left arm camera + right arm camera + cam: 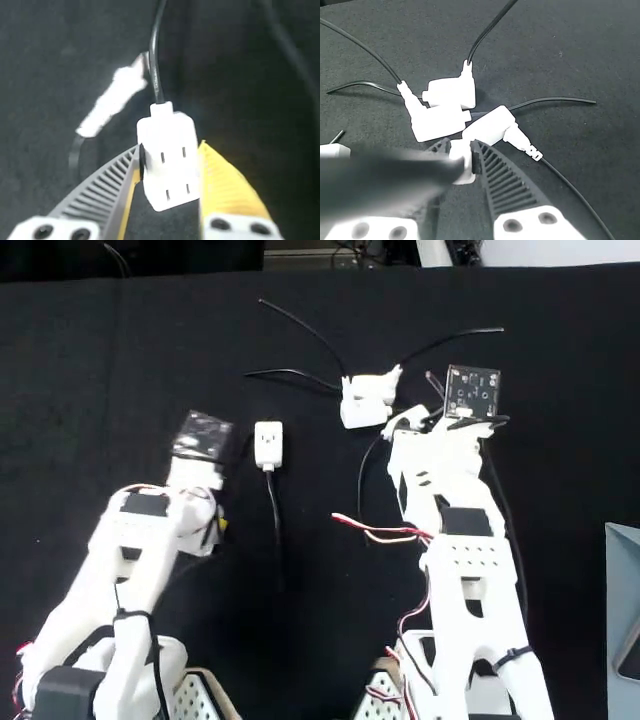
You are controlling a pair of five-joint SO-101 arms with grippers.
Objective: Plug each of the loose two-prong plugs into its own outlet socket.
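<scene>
Starting at the left, the left gripper (169, 150) has its jaws parted, and in the wrist view the outlet socket (268, 443) lies slots-up on the black table (100, 340) between them, though I cannot tell whether they touch it. The socket's long axis runs toward and away from the arms, with its cable (275, 520) running away from the bases. Further right, plugs (365, 400) already joined to sockets lie bunched together, and just beside them the right gripper (470, 157) is pinched on a white plug (461, 166), so I judge this plug must travel leftward to the socket, which the left arm is nearer and could steady.
</scene>
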